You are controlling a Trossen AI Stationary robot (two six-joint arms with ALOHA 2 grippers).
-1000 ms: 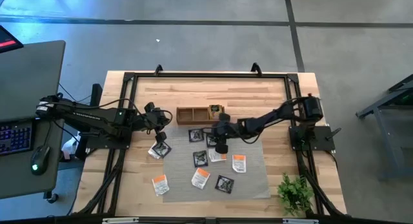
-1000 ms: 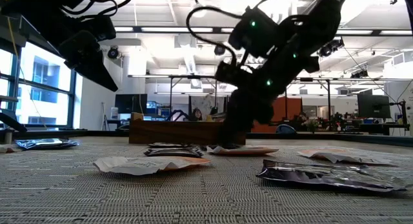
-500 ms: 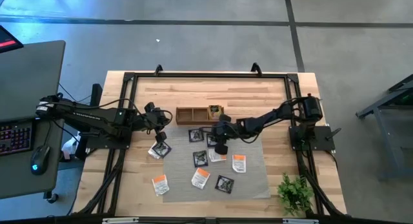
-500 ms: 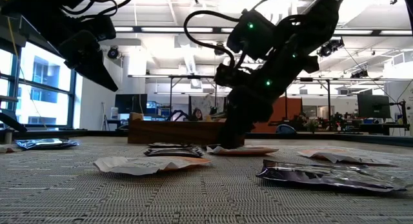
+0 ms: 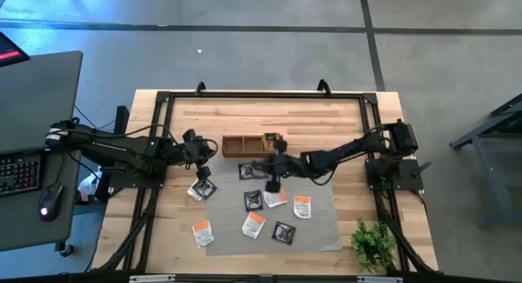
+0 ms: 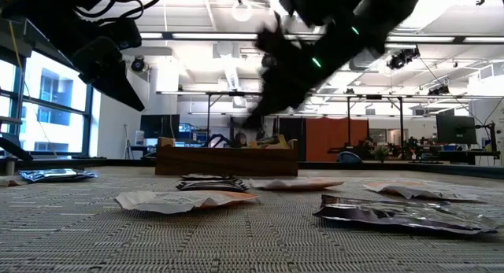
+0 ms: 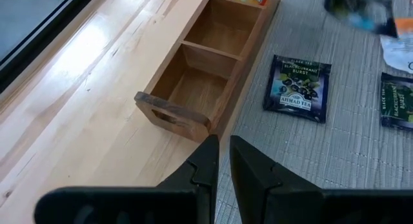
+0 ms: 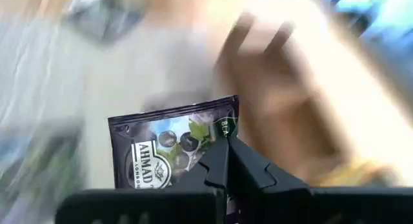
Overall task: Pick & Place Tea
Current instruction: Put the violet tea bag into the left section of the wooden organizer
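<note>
Small tea sachets lie flat on the grey mat: black ones and white-orange ones. My right gripper hangs above the mat's far part, in front of the wooden box, shut on a black sachet. In the low view the gripper is a blur above the box. My left gripper waits near the box's left end with its fingers almost together and nothing between them. My right gripper pinches the black sachet by one side edge, near a corner, between its two fingers. The fingers slant down from the table's right side. The sachet sticks out beyond the fingertips with its printed face toward the wrist camera, lifted clear of the mat.
The box's right compartment holds yellow and orange sachets; its two other compartments show bare wood. More sachets lie at the mat's left edge and near edge. A small green plant stands at the near right corner.
My right gripper has taken hold of a black sachet on the mat and risen with it, drawing a little toward the box. The sachet is now lifted clear of the mat. The other sachets have stayed where they lay.
</note>
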